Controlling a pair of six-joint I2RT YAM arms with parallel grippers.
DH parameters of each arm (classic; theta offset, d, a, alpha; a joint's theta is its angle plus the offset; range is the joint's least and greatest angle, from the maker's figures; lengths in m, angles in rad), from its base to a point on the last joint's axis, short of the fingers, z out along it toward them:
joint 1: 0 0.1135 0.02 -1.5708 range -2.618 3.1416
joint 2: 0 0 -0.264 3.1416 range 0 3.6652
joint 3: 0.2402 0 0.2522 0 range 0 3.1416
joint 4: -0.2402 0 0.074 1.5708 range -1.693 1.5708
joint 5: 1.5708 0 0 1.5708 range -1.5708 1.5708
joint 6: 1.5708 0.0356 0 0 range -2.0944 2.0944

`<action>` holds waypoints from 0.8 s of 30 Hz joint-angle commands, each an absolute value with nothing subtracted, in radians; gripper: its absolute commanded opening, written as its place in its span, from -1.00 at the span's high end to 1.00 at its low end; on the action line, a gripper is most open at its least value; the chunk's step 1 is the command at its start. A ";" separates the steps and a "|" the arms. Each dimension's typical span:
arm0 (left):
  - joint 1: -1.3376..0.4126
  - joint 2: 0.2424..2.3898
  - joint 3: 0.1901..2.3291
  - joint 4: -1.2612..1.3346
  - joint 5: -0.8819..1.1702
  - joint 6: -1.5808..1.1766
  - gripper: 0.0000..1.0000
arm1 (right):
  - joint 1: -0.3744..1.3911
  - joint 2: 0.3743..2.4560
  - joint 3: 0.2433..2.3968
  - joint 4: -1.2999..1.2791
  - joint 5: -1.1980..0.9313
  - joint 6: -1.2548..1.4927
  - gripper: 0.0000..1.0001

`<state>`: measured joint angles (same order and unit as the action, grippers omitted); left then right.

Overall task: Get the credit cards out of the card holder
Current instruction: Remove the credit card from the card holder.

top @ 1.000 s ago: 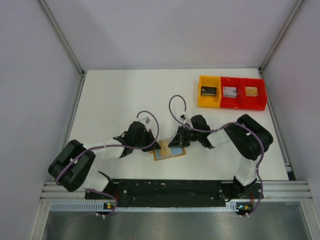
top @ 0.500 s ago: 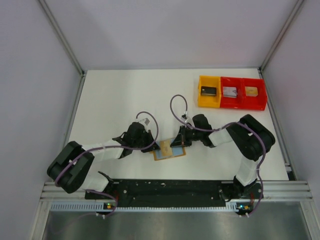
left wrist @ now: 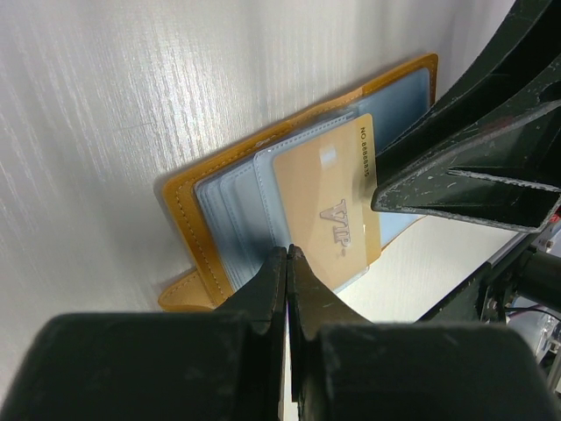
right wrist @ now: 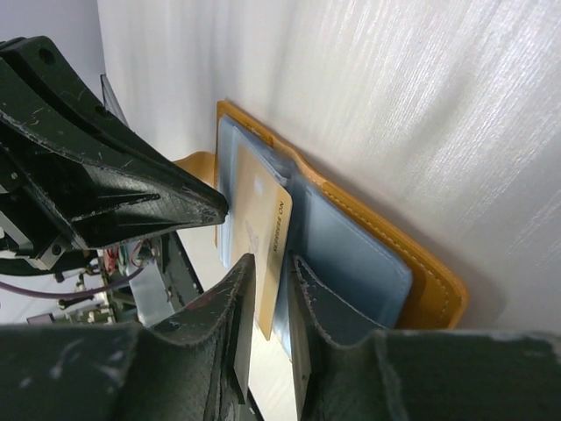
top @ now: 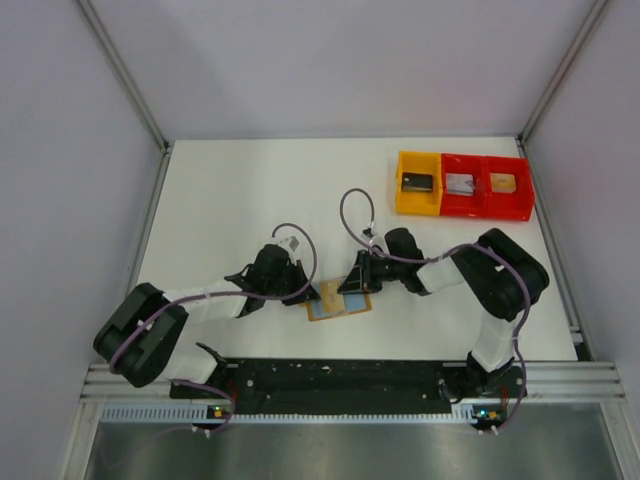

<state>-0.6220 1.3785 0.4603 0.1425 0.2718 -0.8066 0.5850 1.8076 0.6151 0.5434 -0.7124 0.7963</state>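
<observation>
The card holder (top: 338,302) lies open on the table between both arms, tan outside (left wrist: 187,219) and grey-blue inside (right wrist: 351,256). A tan-gold credit card (left wrist: 330,202) sticks partway out of its blue pockets. My left gripper (left wrist: 287,253) is shut, tips together and resting on the holder's near edge by the card; from above it (top: 306,294) sits at the holder's left side. My right gripper (right wrist: 273,263) straddles the card (right wrist: 268,226) edge with its jaws slightly apart; from above it (top: 353,289) is at the holder's right side.
A yellow tray (top: 418,184) and a red double tray (top: 488,187) stand at the back right, each compartment holding a small rectangle. Grey walls close the table's left and right sides. A black rail (top: 340,375) runs along the near edge.
The right gripper's jaws have parted a little around the card. Both arms and the holder have stayed essentially in place. The left gripper stays shut.
</observation>
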 commanded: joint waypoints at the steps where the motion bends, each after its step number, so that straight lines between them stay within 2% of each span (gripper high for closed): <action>1: -0.634 1.405 0.433 0.060 0.236 -0.790 1.00 | 0.592 1.822 0.611 0.603 -0.710 0.801 0.63; 8: -0.634 1.416 0.439 0.005 0.158 -0.779 1.00 | 0.592 1.829 0.609 0.607 -0.712 0.790 1.00; 24: -0.634 1.416 0.440 -0.061 0.123 -0.762 1.00 | 0.459 1.654 0.584 0.328 -0.660 0.621 1.00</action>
